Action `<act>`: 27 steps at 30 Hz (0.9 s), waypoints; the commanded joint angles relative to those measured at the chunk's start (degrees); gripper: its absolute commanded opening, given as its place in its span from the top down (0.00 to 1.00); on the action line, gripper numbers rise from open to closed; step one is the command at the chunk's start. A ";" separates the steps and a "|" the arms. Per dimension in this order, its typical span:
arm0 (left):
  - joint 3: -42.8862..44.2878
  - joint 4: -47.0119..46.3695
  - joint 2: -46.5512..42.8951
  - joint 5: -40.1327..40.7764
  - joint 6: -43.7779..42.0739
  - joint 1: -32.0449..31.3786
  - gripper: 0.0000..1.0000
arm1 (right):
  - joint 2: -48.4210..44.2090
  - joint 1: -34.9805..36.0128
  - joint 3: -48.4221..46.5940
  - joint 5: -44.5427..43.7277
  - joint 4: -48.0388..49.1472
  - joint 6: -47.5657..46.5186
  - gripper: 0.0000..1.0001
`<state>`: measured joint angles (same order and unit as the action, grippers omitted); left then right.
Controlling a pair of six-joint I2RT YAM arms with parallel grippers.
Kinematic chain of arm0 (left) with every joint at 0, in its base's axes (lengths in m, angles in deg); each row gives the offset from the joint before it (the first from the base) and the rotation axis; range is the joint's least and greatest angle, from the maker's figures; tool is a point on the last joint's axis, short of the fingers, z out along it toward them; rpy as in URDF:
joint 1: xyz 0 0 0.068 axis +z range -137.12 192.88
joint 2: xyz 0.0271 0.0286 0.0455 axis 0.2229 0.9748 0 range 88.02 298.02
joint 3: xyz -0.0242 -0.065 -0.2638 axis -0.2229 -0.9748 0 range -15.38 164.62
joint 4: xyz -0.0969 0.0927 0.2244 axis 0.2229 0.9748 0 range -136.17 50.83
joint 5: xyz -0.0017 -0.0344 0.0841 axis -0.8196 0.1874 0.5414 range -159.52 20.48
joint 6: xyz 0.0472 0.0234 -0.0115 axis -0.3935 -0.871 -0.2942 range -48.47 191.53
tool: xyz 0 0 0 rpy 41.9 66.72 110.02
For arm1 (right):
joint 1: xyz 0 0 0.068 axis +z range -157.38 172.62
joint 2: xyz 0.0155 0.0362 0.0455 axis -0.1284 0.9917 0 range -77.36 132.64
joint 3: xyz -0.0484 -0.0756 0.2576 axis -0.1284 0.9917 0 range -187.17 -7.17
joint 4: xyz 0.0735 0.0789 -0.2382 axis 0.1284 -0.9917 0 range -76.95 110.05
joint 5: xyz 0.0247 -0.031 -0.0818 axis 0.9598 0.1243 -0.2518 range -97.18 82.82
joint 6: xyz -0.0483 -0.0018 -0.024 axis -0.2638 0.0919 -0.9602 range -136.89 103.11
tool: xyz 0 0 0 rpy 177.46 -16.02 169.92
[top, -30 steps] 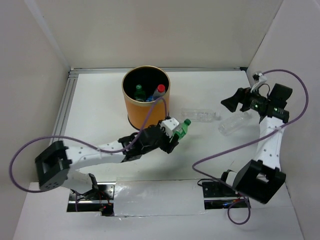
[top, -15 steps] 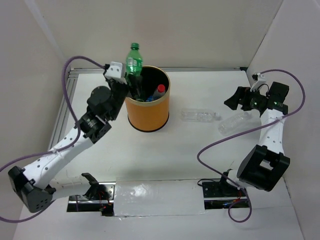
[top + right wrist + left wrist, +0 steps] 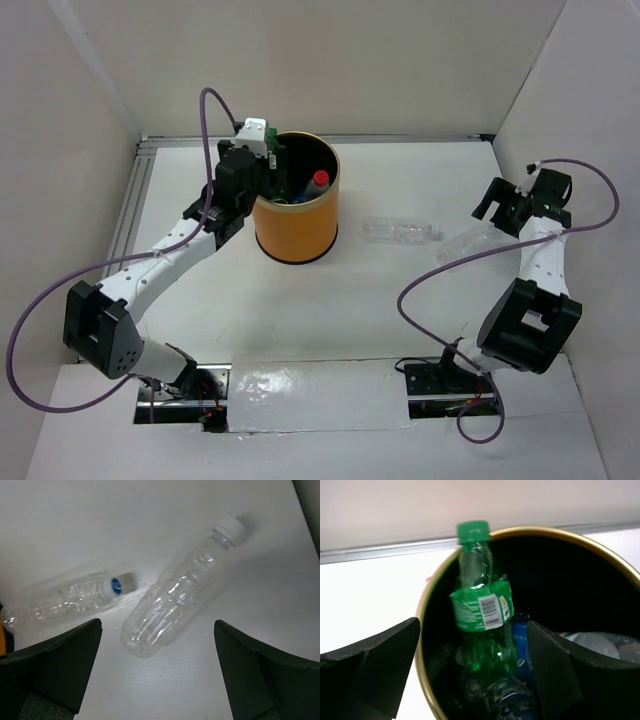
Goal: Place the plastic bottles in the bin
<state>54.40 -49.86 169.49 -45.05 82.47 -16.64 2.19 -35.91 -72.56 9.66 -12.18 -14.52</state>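
Observation:
The orange bin (image 3: pixel 293 225) stands at the back middle of the table. My left gripper (image 3: pixel 266 152) hangs over its left rim, open. In the left wrist view a green bottle (image 3: pixel 482 615) stands blurred inside the bin (image 3: pixel 545 530), between my spread fingers and free of them. A red-capped bottle (image 3: pixel 320 180) and a blue-labelled one (image 3: pixel 520 635) lie inside too. Two clear bottles lie on the table: one with a blue-and-white cap (image 3: pixel 400 231) (image 3: pixel 65 600), one with a white cap (image 3: pixel 462 243) (image 3: pixel 180 597). My right gripper (image 3: pixel 492 205) (image 3: pixel 158 625) is open above the white-capped one.
White walls close in the table on the left, back and right. A metal rail (image 3: pixel 135 200) runs along the left and back edges. Purple cables loop beside both arms. Both arm bases sit at the near edge.
My left gripper has come down from above the bin to its rim, and the green bottle has left its jaws and dropped into the bin. My right gripper has shifted slightly right.

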 commanded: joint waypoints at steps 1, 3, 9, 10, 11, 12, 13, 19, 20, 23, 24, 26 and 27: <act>3.70 -1.06 -1.57 1.81 0.57 -0.10 0.00 | 3.31 0.15 1.93 -10.24 4.97 6.50 0.00; 4.49 -2.81 -3.41 1.81 -1.96 -1.32 0.00 | 5.87 0.67 2.72 -12.87 6.21 9.40 0.00; -0.25 -7.83 -14.56 -7.65 -7.69 -11.42 0.00 | 15.36 6.20 1.58 -19.20 10.16 15.90 0.00; -1.39 -8.35 -15.80 -8.99 -7.69 -12.92 0.00 | 16.59 6.82 1.58 -19.21 10.17 16.69 0.00; -4.36 -8.36 -16.86 -10.83 -7.17 -15.80 0.00 | 18.95 7.61 1.58 -19.21 10.78 17.40 0.00; -6.13 -8.36 -17.83 -13.54 -7.16 -17.49 0.00 | 20.28 7.62 0.88 -19.74 10.78 18.80 0.00; -7.97 -9.14 -19.06 -13.57 -7.16 -19.42 0.00 | 21.43 8.40 0.35 -20.26 11.48 18.81 0.00; -21.86 -11.43 -20.82 -5.24 -1.28 -32.70 0.00 | 22.94 5.60 -0.80 -16.33 10.88 16.72 0.57; -25.01 -11.43 -20.83 -4.26 1.43 -34.80 0.00 | 21.80 5.59 -1.41 -15.79 10.35 15.48 0.62; -29.16 -12.66 -21.53 -1.88 6.79 -37.27 0.00 | 14.43 5.59 -4.29 -12.90 9.82 9.09 0.80; -31.35 -12.66 -21.53 -1.18 7.95 -38.50 0.00 | 12.41 7.16 -5.62 -11.41 9.82 7.14 0.81; -32.94 -13.19 -21.53 -1.18 11.45 -39.04 0.01 | 7.22 8.49 -9.13 -1.80 9.82 0.75 0.82; -34.34 -13.71 -21.53 -1.18 12.26 -39.73 0.01 | 5.89 9.71 -13.06 3.41 10.60 -1.56 0.82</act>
<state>20.74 -57.77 149.05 -49.18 87.65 -55.24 17.46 -29.42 -75.62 -0.22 -5.49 -6.39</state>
